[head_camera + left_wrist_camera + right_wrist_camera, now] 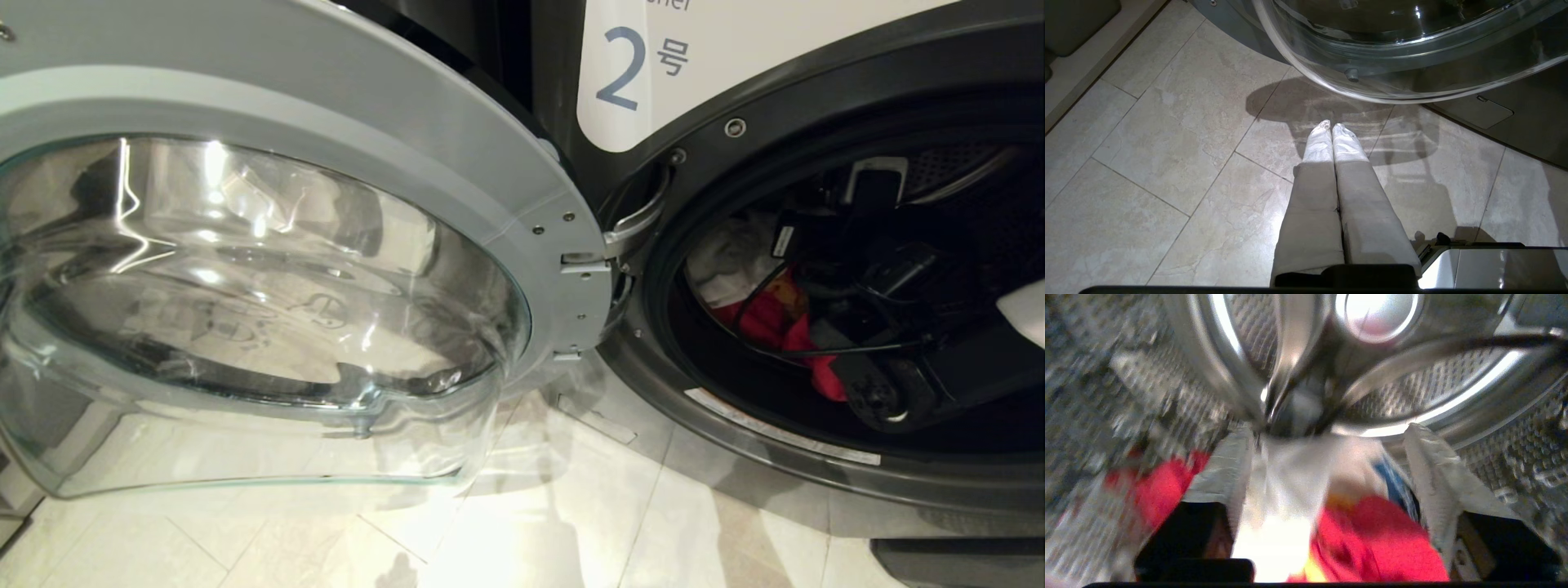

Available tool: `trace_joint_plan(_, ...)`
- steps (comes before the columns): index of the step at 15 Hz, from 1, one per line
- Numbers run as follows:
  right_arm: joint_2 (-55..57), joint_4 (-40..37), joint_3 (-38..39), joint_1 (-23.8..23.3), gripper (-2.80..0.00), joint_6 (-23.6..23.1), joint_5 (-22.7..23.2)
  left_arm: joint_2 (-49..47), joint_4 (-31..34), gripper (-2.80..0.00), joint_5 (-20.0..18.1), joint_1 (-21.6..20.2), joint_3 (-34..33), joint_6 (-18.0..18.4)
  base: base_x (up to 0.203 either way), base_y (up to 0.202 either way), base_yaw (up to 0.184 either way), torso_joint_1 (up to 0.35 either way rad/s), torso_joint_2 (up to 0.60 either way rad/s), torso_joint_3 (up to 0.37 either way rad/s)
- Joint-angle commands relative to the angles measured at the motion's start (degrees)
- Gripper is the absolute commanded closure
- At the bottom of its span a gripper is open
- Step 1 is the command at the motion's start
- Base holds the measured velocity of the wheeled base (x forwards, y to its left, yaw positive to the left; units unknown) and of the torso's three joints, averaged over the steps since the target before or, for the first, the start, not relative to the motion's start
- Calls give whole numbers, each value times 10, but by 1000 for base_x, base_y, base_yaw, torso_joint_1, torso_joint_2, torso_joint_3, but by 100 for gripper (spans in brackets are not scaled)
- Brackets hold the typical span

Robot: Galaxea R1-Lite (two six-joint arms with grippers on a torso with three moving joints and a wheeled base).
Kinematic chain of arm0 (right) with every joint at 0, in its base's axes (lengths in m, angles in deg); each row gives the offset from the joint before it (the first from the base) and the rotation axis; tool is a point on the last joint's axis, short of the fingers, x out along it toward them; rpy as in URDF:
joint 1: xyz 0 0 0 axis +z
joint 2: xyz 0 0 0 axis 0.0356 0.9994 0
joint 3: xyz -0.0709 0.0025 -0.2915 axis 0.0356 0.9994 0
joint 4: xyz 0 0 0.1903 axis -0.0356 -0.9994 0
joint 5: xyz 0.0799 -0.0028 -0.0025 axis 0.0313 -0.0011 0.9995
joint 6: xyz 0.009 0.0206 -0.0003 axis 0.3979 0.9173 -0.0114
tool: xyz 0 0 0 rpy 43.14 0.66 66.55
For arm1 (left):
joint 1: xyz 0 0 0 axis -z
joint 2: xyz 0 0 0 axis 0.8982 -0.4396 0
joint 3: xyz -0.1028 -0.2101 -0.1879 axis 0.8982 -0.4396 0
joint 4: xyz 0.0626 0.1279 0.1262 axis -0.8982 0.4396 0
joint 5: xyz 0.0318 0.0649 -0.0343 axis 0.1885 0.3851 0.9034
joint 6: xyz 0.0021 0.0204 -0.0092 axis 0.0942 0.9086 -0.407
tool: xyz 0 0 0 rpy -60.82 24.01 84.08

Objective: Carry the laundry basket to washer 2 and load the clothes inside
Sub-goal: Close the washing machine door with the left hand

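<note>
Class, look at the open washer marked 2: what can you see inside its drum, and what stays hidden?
Inside washer 2 lie the clothes: red, white and a little yellow-orange. The right gripper is in the drum too, fingers spread. The arm hides whatever lies beneath it, and the dark conceals the drum's depths.

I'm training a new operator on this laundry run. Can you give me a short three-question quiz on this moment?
1. True or false: the door of washer 2 is swung open.
2. Where are the clothes? A) on the floor B) in the drum C) in the left gripper
3. Which gripper hangs over the floor tiles, fingers together?

Key
1. True.
2. B; the right gripper is inside the drum with them, fingers spread.
3. The left gripper.
</note>
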Motion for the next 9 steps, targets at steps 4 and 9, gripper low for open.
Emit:
trace_joint_plan(4, -228, -125, 227, 58, -280, 64, 7, 0, 0, 0, 0, 0, -1, 0, 0, 0, 0, 0, 0, 0)
trace_joint_plan(9, -471, -393, 365, 104, -280, 142, 2, 0, 0, 0, 0, 0, -1, 0, 0, 0, 0, 0, 0, 0)
